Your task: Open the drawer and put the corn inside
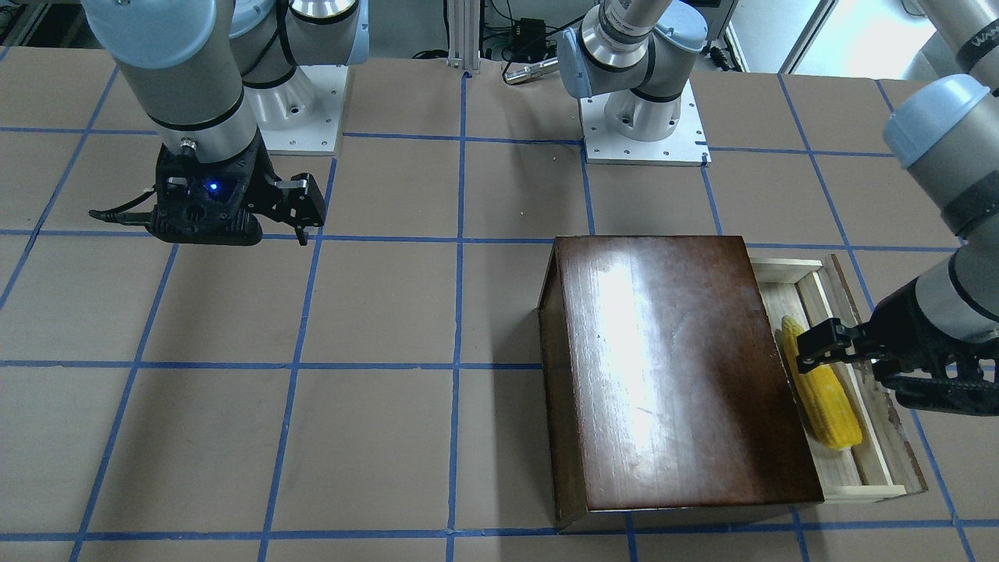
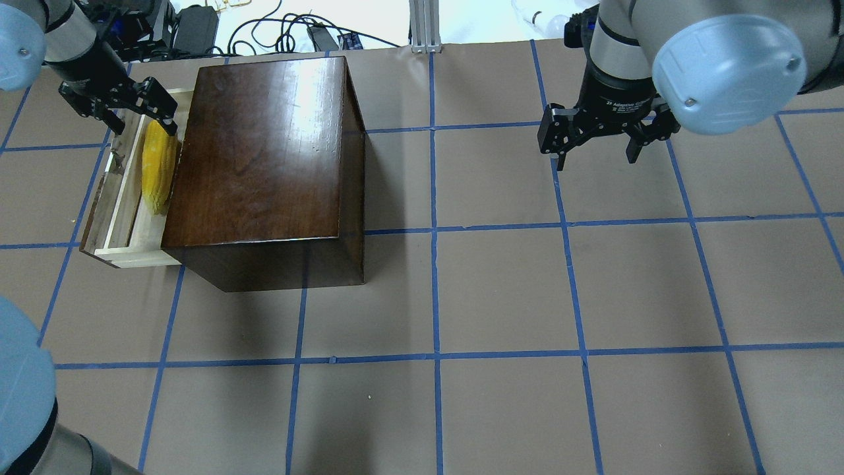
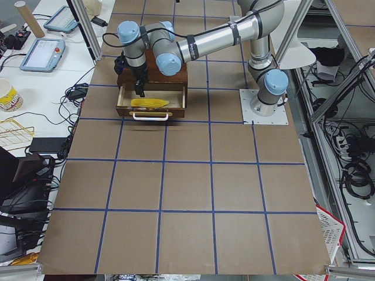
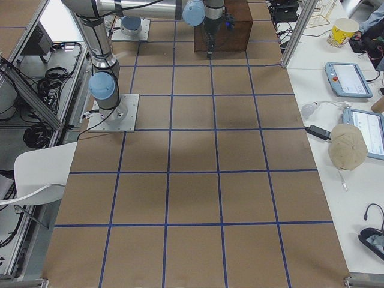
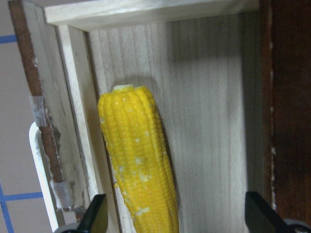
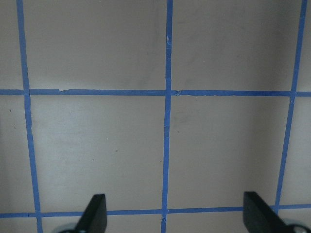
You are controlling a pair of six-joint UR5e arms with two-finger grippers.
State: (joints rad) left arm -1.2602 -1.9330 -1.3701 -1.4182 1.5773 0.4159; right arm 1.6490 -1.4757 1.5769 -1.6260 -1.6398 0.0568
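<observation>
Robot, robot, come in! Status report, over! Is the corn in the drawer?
Left gripper open over the drawer; right gripper open over the table. Corn lies loose in the open drawer. Nothing seen in the way. Over.

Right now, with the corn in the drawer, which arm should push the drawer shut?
Probably the left. The left gripper hangs open right over the corn in the open drawer. The right gripper, also open, hovers over the table on the other side of the box.
</observation>
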